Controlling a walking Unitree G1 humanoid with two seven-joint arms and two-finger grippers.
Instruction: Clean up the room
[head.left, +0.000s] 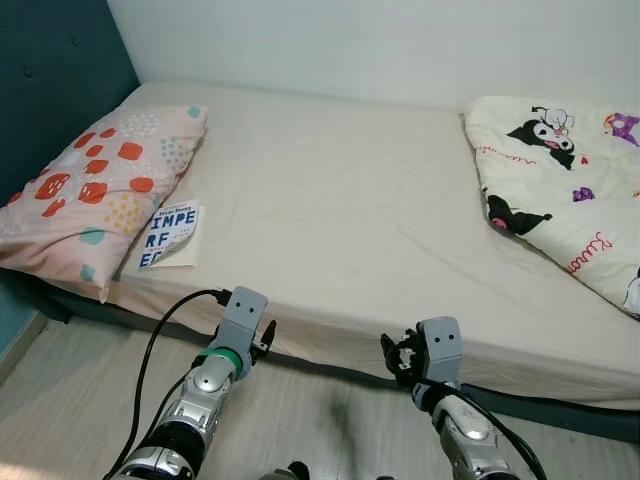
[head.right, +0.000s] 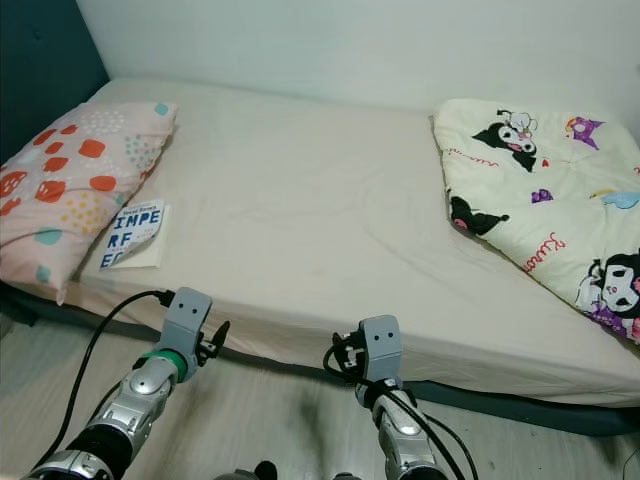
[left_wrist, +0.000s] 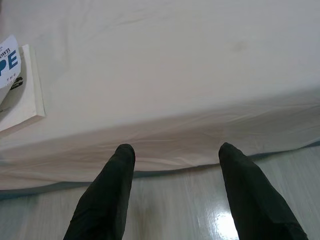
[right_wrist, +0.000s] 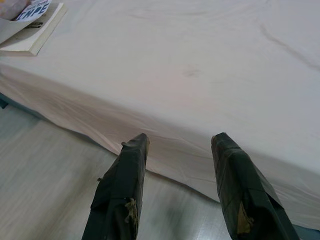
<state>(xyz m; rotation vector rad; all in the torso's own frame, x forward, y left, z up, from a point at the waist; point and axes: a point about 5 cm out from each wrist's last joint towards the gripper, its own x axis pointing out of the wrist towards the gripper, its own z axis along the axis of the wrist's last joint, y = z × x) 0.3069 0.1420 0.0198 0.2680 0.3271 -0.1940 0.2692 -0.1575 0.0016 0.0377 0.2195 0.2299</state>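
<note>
A white book (head.left: 168, 237) with blue letters lies on the cream bed (head.left: 340, 210) near its front left corner, partly under a pink pillow (head.left: 92, 187) with red spots. The book (left_wrist: 17, 82) also appears in the left wrist view, and the book (right_wrist: 31, 25) in the right wrist view. A cartoon-print blanket (head.left: 565, 190) lies bunched at the right end. My left gripper (left_wrist: 175, 149) is open, low before the bed's front edge, with nothing between its fingers. My right gripper (right_wrist: 180, 140) is open too, at the same edge, right of the left one.
A dark teal headboard (head.left: 55, 75) stands at the left and a white wall (head.left: 400, 45) behind the bed. Pale wood floor (head.left: 90, 390) runs under my arms, with the left arm's black cable (head.left: 150, 350) looping over it.
</note>
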